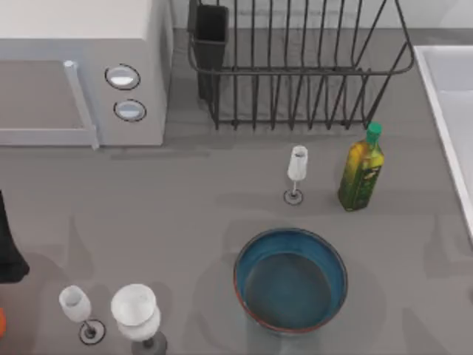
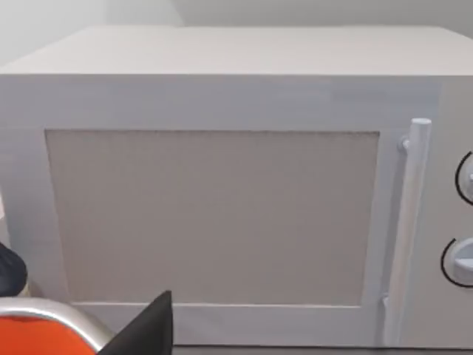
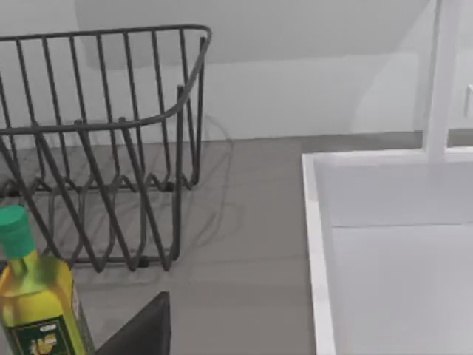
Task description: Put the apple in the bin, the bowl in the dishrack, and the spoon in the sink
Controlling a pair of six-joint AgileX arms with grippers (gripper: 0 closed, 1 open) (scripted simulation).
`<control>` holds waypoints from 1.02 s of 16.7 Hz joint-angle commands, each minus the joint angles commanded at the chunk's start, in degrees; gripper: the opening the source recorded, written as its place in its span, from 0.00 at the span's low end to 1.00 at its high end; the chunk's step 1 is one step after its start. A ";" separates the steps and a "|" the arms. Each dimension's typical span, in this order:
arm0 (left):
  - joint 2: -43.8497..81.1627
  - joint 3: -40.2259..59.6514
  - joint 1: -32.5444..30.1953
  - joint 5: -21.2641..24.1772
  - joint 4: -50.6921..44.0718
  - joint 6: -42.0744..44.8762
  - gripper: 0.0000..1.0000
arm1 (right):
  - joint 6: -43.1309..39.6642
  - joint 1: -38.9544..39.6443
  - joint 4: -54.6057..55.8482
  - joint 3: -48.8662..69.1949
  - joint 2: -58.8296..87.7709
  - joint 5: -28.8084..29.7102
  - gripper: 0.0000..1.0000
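The bowl (image 1: 290, 285), blue inside with a reddish-brown rim, stands empty at the table's front centre. Along the back stands the black wire dishrack (image 1: 295, 72), its dark utensil cup (image 1: 211, 33) at the left corner; it appears again as the dishrack (image 3: 179, 170) in the right wrist view. The pale sink (image 1: 451, 96) lies at the right edge, and its rim (image 3: 314, 222) is close in the right wrist view. My left arm (image 1: 7, 248) is a dark shape at the left edge. The apple, the spoon and the bin are out of view.
A white microwave (image 1: 81, 74) fills the back left and faces the left wrist camera as the microwave (image 2: 222, 214). An oil bottle (image 1: 362, 170) and a small glass (image 1: 296, 171) stand between bowl and rack. Two glasses (image 1: 111, 314) stand front left. An orange object (image 2: 37, 344) lies low in the left wrist view.
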 joint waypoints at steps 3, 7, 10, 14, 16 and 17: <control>0.00 0.00 0.00 0.00 0.00 0.00 1.00 | 5.75 5.10 -8.31 11.60 11.76 -0.02 1.00; 0.00 0.00 0.00 0.00 0.00 0.00 1.00 | 14.91 13.44 -23.00 31.85 34.98 0.22 1.00; 0.00 0.00 0.00 0.00 0.00 0.00 1.00 | 21.60 20.00 -34.82 44.75 54.37 0.48 1.00; 0.00 0.00 0.00 0.00 0.00 0.00 1.00 | 28.87 27.74 -48.76 58.41 74.77 0.66 1.00; 0.00 0.00 0.00 0.00 0.00 0.00 1.00 | 31.61 30.81 -54.35 63.94 82.43 0.58 1.00; 0.00 0.00 0.00 0.00 0.00 0.00 1.00 | 32.72 32.10 -56.70 66.05 85.43 0.49 1.00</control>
